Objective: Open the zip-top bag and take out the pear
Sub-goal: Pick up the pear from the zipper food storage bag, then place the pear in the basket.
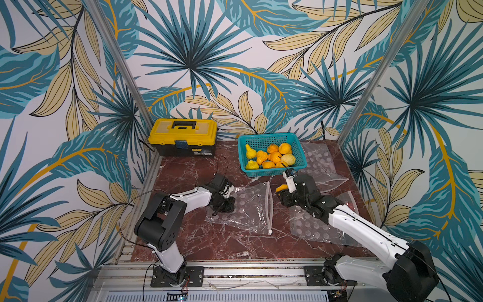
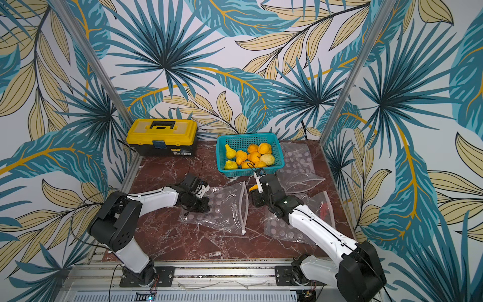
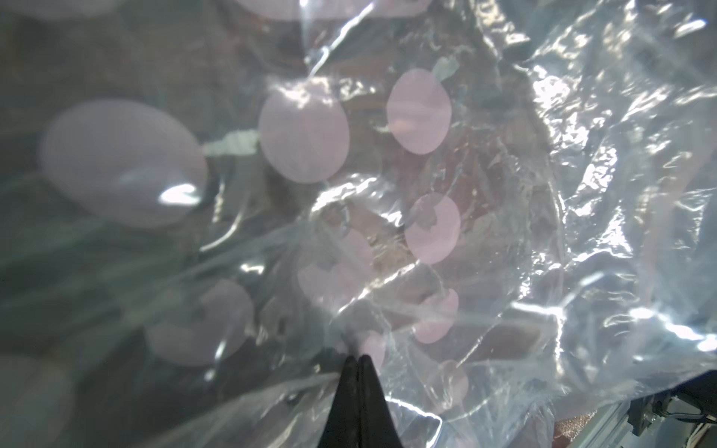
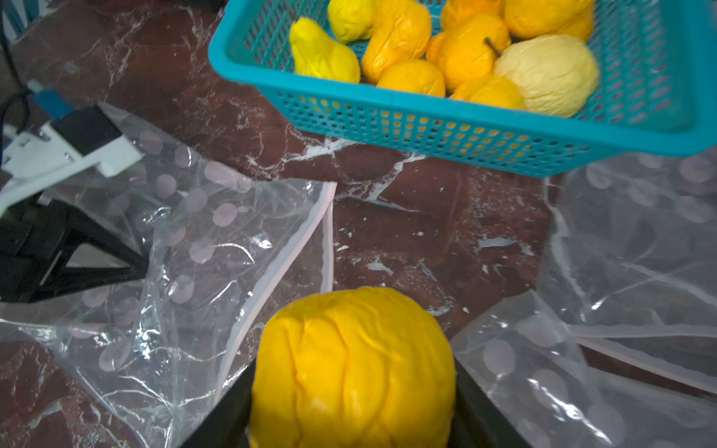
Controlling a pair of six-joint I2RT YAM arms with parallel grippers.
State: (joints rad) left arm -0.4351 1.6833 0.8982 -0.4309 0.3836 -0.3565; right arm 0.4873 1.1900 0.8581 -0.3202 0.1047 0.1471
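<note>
The clear zip-top bag point(image 1: 248, 209) point(image 2: 224, 209) with pale dots lies flat mid-table, its zipper mouth point(image 1: 269, 206) gaping toward the right arm. My left gripper point(image 1: 230, 206) point(image 3: 357, 358) is shut at the bag's closed end, and crumpled film point(image 3: 426, 232) is pinched at its tips. My right gripper point(image 1: 282, 193) point(image 4: 355, 376) hovers just beyond the mouth, shut on the wrinkled orange-yellow pear point(image 1: 282, 187) point(image 2: 253, 187) point(image 4: 349, 341). The pear is outside the bag point(image 4: 194, 252), a little above the table.
A teal basket point(image 1: 271, 169) point(image 4: 426, 124) holding several yellow and orange fruits stands just behind the right gripper. A yellow toolbox point(image 1: 183, 138) sits at the back left. More clear bags point(image 1: 313, 227) lie at the right point(image 1: 318, 167) and under the right arm.
</note>
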